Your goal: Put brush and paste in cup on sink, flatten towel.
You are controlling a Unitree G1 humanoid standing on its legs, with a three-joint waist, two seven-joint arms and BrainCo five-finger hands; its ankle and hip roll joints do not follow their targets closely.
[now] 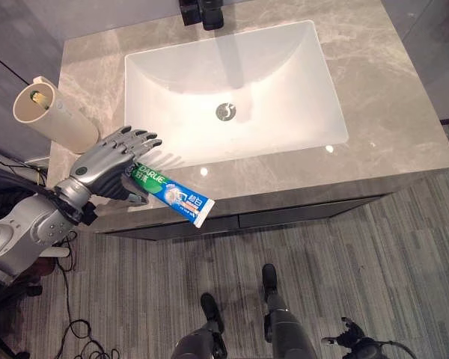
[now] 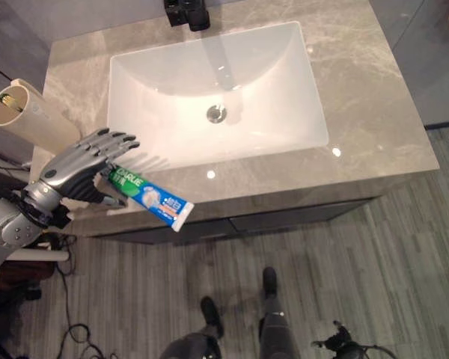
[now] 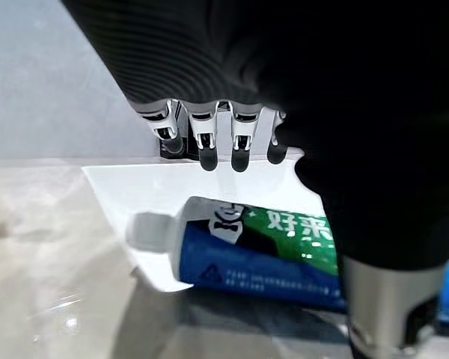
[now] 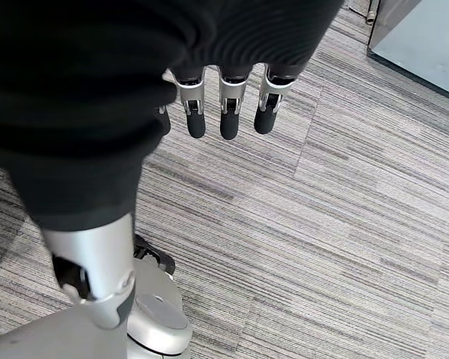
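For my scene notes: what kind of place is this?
Most likely a bathroom or washroom: a white sink set in a grey stone counter, a black tap, and a toothpaste tube under the left robot hand.

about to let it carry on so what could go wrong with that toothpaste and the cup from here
The toothpaste tube lies loose on the counter under the left hand, with one end hanging out past the counter edge, so it could slip and drop to the floor. The cup stands by the counter's left edge, so a clumsy insertion might knock it off.
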